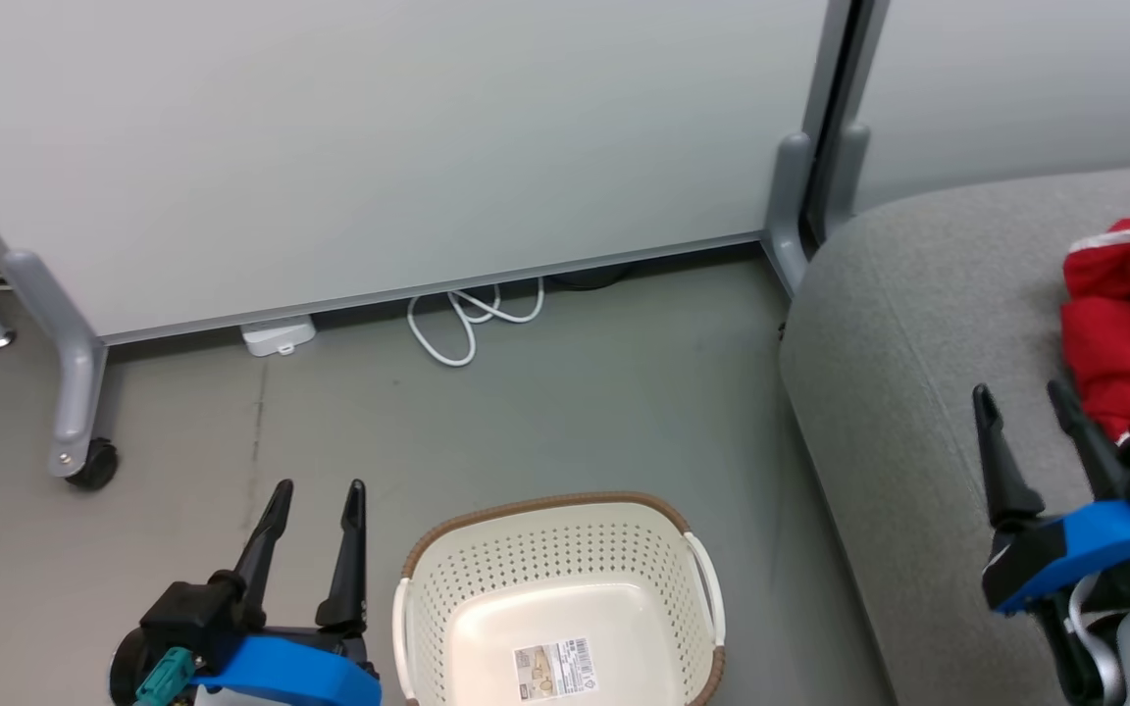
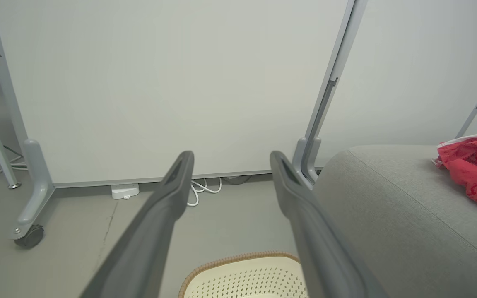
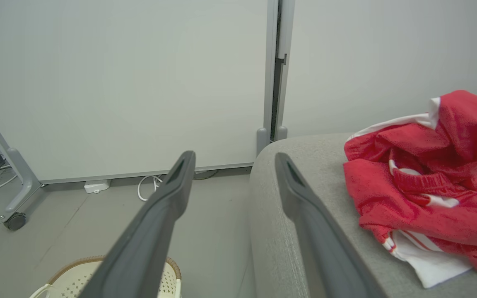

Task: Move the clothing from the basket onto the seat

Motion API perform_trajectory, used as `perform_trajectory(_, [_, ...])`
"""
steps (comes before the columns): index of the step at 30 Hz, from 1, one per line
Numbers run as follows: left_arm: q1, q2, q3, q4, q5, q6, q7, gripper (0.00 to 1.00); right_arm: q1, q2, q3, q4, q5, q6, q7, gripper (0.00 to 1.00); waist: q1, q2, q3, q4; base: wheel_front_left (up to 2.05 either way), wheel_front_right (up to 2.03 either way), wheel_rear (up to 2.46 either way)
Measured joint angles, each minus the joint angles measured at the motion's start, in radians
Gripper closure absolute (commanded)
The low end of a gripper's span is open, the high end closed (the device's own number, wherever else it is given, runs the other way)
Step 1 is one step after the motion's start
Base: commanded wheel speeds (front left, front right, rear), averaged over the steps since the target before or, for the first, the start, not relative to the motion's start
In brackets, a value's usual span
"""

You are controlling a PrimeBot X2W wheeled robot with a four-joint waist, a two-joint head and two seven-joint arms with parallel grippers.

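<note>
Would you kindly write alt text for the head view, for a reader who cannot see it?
Red clothing lies heaped on the grey seat at right; the cream basket on the floor beside it looks empty. The left gripper and right gripper hover, jaws open.

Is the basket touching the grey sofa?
Apart. The head view shows a strip of bare floor between the basket and the sofa.

An office-like room: wheeled partition panels (image 1: pixel 379 147), grey floor (image 1: pixel 575 412), sofa (image 1: pixel 918 324).
</note>
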Motion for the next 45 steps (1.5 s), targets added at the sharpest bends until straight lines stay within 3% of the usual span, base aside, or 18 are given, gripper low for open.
perform_trajectory(7, [0.016,-0.015,0.060,0.027,0.021,0.000,0.000,0.00,0.111,0.089,-0.010,-0.119,-0.065,0.000,0.016,0.00,0.0000,0.0000,-0.025,0.052,0.00,0.00,0.00])
perform_trajectory(15, [0.016,-0.016,0.080,0.043,0.021,0.000,0.000,0.00,0.180,0.136,-0.003,-0.158,-0.075,0.000,0.013,0.00,0.0002,0.0000,-0.035,0.089,0.00,0.00,0.00])
perform_trajectory(45, [0.020,-0.030,0.081,0.093,0.025,0.000,0.000,0.00,0.200,0.155,0.043,-0.150,-0.054,0.000,0.014,0.00,0.0003,0.0000,-0.031,0.089,0.00,0.00,0.00])
